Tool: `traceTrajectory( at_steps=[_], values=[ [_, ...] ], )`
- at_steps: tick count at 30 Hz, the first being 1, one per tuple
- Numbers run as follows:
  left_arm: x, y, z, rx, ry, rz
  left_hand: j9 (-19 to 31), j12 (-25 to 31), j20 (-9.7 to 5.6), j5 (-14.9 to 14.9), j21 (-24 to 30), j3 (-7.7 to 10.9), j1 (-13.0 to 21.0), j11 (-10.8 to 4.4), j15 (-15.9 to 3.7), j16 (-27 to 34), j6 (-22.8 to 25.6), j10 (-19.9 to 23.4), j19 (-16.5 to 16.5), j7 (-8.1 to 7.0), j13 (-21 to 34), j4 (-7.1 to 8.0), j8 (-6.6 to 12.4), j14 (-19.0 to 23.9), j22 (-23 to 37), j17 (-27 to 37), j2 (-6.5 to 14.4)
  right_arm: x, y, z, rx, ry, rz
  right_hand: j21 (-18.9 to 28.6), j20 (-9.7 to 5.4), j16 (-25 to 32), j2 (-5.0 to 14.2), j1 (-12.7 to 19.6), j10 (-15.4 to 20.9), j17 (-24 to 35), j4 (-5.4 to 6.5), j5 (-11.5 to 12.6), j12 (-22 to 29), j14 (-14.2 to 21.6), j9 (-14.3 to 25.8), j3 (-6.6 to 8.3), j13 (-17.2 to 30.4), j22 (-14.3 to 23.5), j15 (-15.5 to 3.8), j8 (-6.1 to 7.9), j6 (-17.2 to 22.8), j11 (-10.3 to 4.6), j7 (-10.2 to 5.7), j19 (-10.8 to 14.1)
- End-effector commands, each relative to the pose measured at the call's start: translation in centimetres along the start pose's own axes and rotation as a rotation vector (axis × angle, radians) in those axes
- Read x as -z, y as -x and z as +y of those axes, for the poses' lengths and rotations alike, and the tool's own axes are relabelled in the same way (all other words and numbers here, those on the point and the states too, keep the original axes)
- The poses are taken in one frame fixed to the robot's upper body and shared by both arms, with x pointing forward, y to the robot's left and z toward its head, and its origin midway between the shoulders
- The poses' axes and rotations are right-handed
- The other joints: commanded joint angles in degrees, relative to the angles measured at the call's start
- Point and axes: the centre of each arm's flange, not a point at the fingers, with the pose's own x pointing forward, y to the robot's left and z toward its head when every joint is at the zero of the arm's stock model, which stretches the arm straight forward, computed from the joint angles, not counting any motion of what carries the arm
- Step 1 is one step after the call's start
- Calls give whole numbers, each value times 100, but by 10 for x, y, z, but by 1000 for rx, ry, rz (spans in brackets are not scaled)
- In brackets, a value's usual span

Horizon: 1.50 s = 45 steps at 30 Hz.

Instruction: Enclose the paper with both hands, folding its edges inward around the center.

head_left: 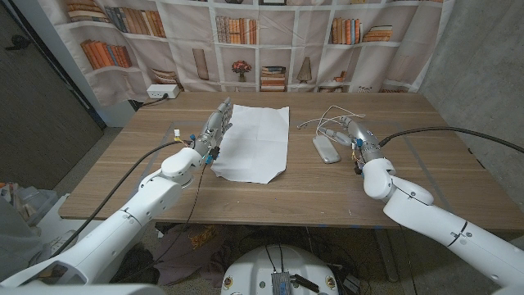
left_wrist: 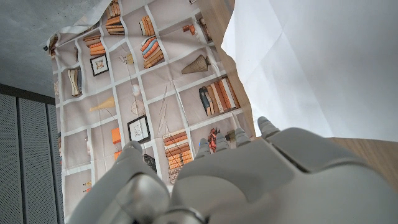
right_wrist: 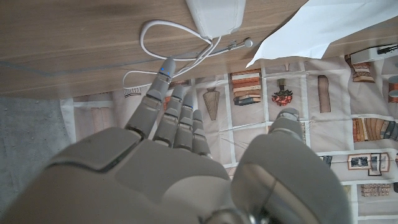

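A white sheet of paper (head_left: 254, 143) lies spread on the wooden table (head_left: 147, 176), a little left of the middle. My left hand (head_left: 214, 129) stands at the sheet's left edge with its fingers stretched toward the back, holding nothing. In the left wrist view the paper (left_wrist: 323, 62) spreads beyond the fingertips of my left hand (left_wrist: 249, 180). My right hand (head_left: 354, 131) is to the right of the sheet, well apart from it, fingers partly bent and empty. The right wrist view has my right hand (right_wrist: 168, 162) with a paper corner (right_wrist: 311, 28) off to one side.
A small white device (head_left: 326, 149) lies between the paper and my right hand, with a thin white cable (head_left: 327, 115) looping behind it. The device (right_wrist: 217, 14) and cable (right_wrist: 168, 43) lie beyond my right fingertips. A power strip (head_left: 161, 93) sits at the back left.
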Motion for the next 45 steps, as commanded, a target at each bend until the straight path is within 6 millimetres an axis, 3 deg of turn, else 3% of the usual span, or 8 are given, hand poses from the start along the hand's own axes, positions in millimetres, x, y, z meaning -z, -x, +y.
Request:
traceTrajectory(
  at_steps=[1,8,11,20,24,26,31,45],
  values=[
    [2,3,-4,9,-3,-5,14,6,-75,20,-7,-9,-9,13,-16,7,-3,-13,-55,1,30,-1,-16,-537,20,10,-8,-4,-2,8,-21,68,18,4,59,12,-45,-14,37,29,-9,24,55,9,18,-43,42,20,-84,-55,-73,-78,184,-40],
    [6,7,-7,12,7,-3,14,21,-93,21,-9,-18,-11,21,-30,11,15,27,-73,-1,31,1,-10,-538,22,10,-8,-5,-2,12,-51,98,26,-87,127,-52,-19,-79,-35,64,34,31,66,-92,27,-64,86,21,37,-20,26,-21,193,-236],
    [7,8,-7,9,10,-4,14,21,-91,21,-11,-21,-13,12,-33,13,25,29,-83,-2,30,2,-7,-537,22,9,-9,-4,-1,15,-61,101,31,-89,17,-55,-56,-68,32,48,19,34,88,-25,29,-82,84,17,70,43,201,34,189,-211],
    [8,9,-10,15,4,-4,13,101,-109,21,-3,-43,-19,-7,-50,23,68,255,-91,-13,32,8,4,-535,25,8,-12,3,-3,21,-66,141,58,-108,-39,-57,-5,-85,128,63,42,42,126,25,29,-79,96,17,-63,63,304,-119,28,-221],
    [7,8,-12,21,3,-10,13,99,-115,22,-3,-48,-19,-8,-63,25,78,256,-98,-16,32,9,7,-533,25,8,-13,3,-7,23,-88,190,75,-180,72,-105,20,-150,21,116,80,41,102,-115,30,-98,123,33,21,-7,162,-59,69,-408],
    [6,7,-13,24,2,-10,13,98,-114,22,-1,-50,-20,6,-62,27,85,259,-96,-16,32,9,8,-531,26,7,-13,1,-8,24,-108,219,80,-231,147,-133,158,-31,-180,169,47,38,57,-225,40,-12,158,61,108,-15,147,60,82,-574],
    [6,5,-14,28,4,-12,12,106,-115,22,4,-57,-21,9,-54,37,95,289,-89,-23,32,10,10,-506,26,7,-15,-2,-10,28,-113,261,80,-254,199,-132,247,44,-177,217,23,18,88,-282,49,46,188,87,231,15,223,124,123,-675],
    [8,4,-14,38,3,-8,12,122,-113,22,7,-72,-24,20,-47,49,131,356,-95,-23,33,12,17,-474,27,6,-19,-13,-9,37,-107,385,85,-324,272,-114,195,-101,-33,363,68,-42,264,-426,71,-23,311,164,522,103,506,317,222,-1025]
  ],
)
